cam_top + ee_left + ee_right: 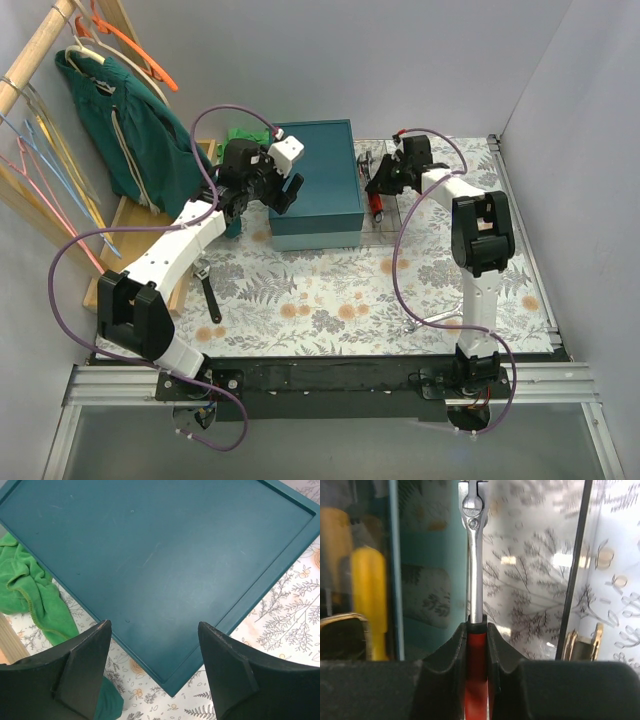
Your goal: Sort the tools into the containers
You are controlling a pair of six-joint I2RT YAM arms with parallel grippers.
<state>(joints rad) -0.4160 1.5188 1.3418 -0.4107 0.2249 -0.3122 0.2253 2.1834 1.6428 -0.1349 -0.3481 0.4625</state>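
Tabletop with two arms and a teal box

Floral tablecloth (330, 300) covers the table, plain pale walls all round, and a wooden rail (35, 55) with hangers (130, 40) and a green garment (120, 130) sits off at 10 o'clock. The teal box (320, 170) is at the back, midway across. The left gripper (153, 626) hangs over its lid, fingers spread wide, nothing in them. The clear box (572, 580) is at 3 o'clock from the teal one. The right gripper (477, 626) is inside its outline, clamped tight on the red-handled wrench (475, 555); can't tell how low it is. A black wrench (208, 292) lies on the cloth at 8 o'clock from the teal box. The green cloth (30, 595) at 11 o'clock is half hidden by the left arm. The yellow handle (370, 595) behind the clear wall is too blurry to name.
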